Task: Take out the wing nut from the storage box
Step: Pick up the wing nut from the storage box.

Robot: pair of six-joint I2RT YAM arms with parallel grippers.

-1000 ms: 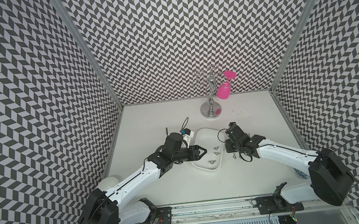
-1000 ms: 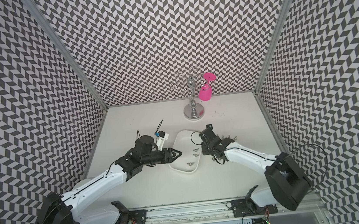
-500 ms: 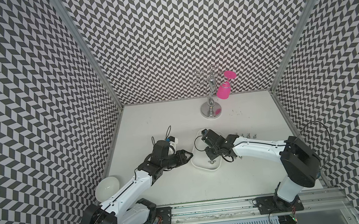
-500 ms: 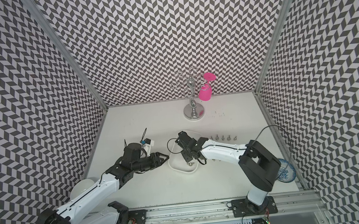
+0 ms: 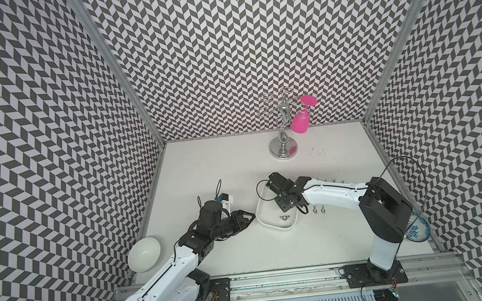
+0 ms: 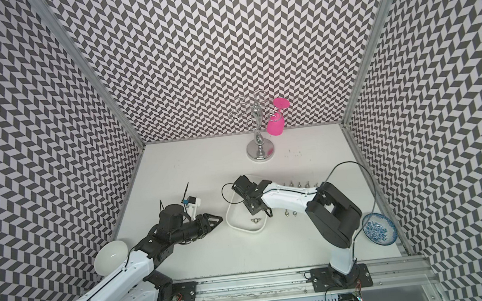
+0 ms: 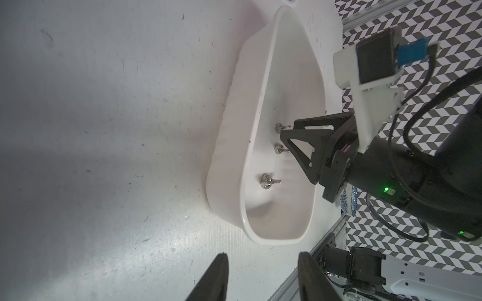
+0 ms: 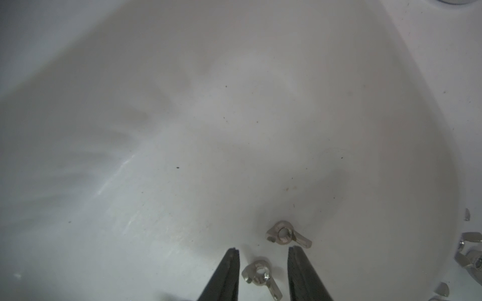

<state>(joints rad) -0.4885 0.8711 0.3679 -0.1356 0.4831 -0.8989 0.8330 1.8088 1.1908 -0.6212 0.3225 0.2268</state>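
Observation:
The storage box [image 5: 274, 227] is a shallow white tray in the middle of the table, seen in both top views. My right gripper [image 8: 263, 249] reaches down into the storage box [image 8: 391, 130]. Its jaws are open on either side of one wing nut [image 8: 258, 276] lying on the floor of the box, not touching it. A second wing nut [image 8: 284, 234] lies just beyond the fingertips. A third wing nut [image 5: 284, 217] rests apart, nearer the front rim. My left gripper [image 7: 263, 256] is open and empty over bare table, beside the storage box [image 7: 229, 161].
Two wing nuts [image 5: 318, 209] lie on the table right of the box, and a row of several more [image 6: 298, 184] lies behind the right arm. A round white bowl [image 5: 144, 254] sits front left, a blue-patterned bowl [image 6: 379, 228] front right. A silver stand [image 5: 284, 149] holding a pink glass [image 5: 301, 122] stands at the back.
My right gripper swung left from beside the box to inside it, over the wing nuts. My left gripper drew back from the box's rim toward the left, its jaws narrowing a little.

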